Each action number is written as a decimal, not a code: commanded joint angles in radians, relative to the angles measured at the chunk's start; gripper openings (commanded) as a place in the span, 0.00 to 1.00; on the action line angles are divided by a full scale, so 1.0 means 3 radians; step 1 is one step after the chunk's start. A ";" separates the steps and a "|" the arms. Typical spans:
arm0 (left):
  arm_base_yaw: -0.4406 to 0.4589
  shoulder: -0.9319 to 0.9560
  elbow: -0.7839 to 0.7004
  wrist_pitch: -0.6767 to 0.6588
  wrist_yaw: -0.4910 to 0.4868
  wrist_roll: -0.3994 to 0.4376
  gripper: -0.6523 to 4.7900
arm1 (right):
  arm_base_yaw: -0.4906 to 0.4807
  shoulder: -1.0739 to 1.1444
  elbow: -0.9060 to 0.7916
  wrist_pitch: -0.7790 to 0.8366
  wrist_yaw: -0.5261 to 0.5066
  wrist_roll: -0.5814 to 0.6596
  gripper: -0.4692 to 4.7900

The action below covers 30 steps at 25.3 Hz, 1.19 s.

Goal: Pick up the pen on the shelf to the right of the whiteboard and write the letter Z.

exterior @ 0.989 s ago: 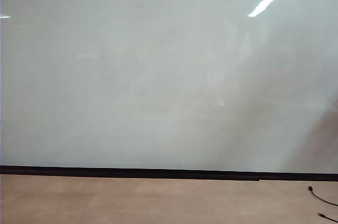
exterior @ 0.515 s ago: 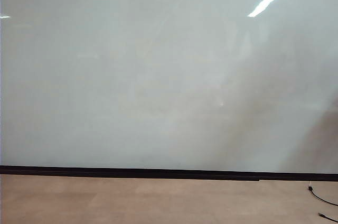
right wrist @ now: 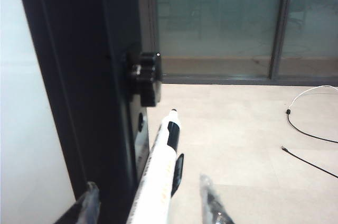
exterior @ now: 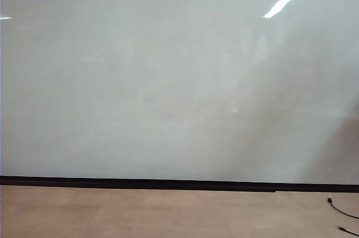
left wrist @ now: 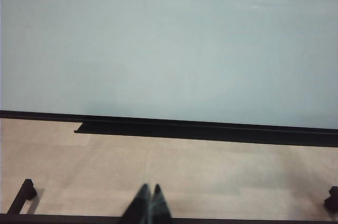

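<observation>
**Pen not yet secured; board blank**

Progress: the whiteboard (exterior: 168,81) shows no stroke in the exterior view, so the letter Z is not begun. By my reading the task is at the pick-up step; lifting the pen, carrying it to the board and writing all remain.

Right gripper (right wrist: 150,203): at the board's right edge, beside the black frame post (right wrist: 79,76) with its clamp knob (right wrist: 143,76). Fingers spread, one fingertip (right wrist: 87,205) on each side of the pen (right wrist: 158,182). The pen's white barrel runs between them, its tip end pointing away from the wrist, close alongside the post. I see no contact between pads and barrel, so no pinch yet. What supports the pen is hidden.

Left gripper (left wrist: 149,203): low over the pale floor (left wrist: 185,166), facing the board's black bottom strip (left wrist: 211,130), fingertips pressed together, holding nothing. Well away from the pen.
</observation>
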 commanded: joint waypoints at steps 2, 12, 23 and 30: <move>0.0000 0.0001 0.0008 0.0018 0.0001 0.0014 0.11 | 0.0042 -0.0005 0.0010 0.0061 -0.0005 0.0006 0.54; -0.0001 0.0001 0.0008 0.0018 0.0001 0.0014 0.11 | 0.0065 -0.0005 0.0009 0.0061 0.0069 0.0006 0.52; 0.0000 0.0001 0.0008 0.0018 0.0001 0.0014 0.11 | 0.0061 -0.0005 0.0009 0.0061 0.0097 0.0017 0.52; 0.0000 0.0001 0.0008 0.0018 0.0000 0.0014 0.11 | 0.0060 -0.0005 0.0008 0.0061 0.0148 0.0019 0.29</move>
